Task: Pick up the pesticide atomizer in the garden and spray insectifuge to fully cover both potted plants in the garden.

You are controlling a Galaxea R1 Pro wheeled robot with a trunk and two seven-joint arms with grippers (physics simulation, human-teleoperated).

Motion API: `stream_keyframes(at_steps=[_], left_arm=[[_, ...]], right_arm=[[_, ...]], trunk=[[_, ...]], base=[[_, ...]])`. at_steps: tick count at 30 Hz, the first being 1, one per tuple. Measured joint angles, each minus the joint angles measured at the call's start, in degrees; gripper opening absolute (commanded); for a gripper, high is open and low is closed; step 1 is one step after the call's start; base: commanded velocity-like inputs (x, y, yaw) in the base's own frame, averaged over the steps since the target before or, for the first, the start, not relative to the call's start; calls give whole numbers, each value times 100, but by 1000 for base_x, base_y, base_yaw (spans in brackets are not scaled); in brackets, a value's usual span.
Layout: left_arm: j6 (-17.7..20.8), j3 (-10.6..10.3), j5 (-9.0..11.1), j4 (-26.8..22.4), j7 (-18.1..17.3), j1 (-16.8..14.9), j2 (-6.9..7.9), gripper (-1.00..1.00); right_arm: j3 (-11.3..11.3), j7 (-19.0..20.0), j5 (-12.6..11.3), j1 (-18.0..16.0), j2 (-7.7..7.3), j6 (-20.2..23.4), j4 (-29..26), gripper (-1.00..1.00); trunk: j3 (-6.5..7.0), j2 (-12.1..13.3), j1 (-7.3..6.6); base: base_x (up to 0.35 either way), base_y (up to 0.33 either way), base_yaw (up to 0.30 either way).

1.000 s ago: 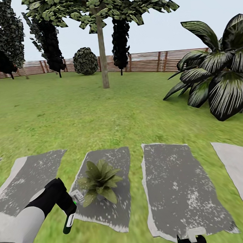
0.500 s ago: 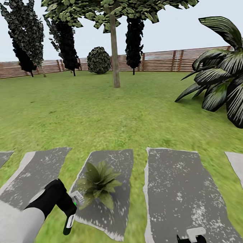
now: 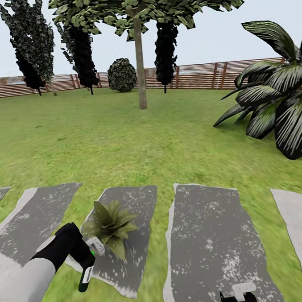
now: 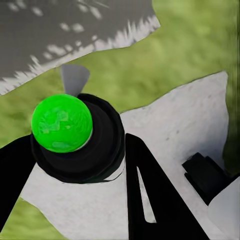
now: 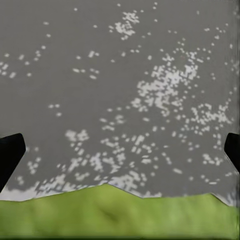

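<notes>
Now left hand (image 4: 75,165) clamped around pesticide atomizer (image 4: 62,123).

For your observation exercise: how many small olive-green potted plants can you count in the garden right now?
1. The potted plant sits on a grey slab, just ahead of the left pincer. A second may lie outside the view.

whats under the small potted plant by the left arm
A grey stepping slab lies under the potted plant, with lawn around it. The leaves cover the pot and the slab directly below.
</notes>
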Motion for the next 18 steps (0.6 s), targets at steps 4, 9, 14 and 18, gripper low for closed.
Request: stream_keyframes(at_steps=[4,9,14,18], left_arm=[[0,1,0,-2,-2,1,2,-100],[0,-4,-4,-2,-4,1,7,-100],[-1,-31,-15,55,154,33,18,-100],[10,-16,31,82,539,35,5,-100]], right_arm=[[0,-4,-1,-1,7,-4,2,100],[0,1,-1,-1,9,-3,1,100],[-1,1,-1,0,9,-1,5,100],[-1,2,-1,0,9,4,9,100]], trunk=[[0,0,0],[0,0,-1],[0,0,-1],[0,0,-1]], base=[[-94,-273,244],[-18,-202,274],[-1,-23,277],[0,-2,277]])
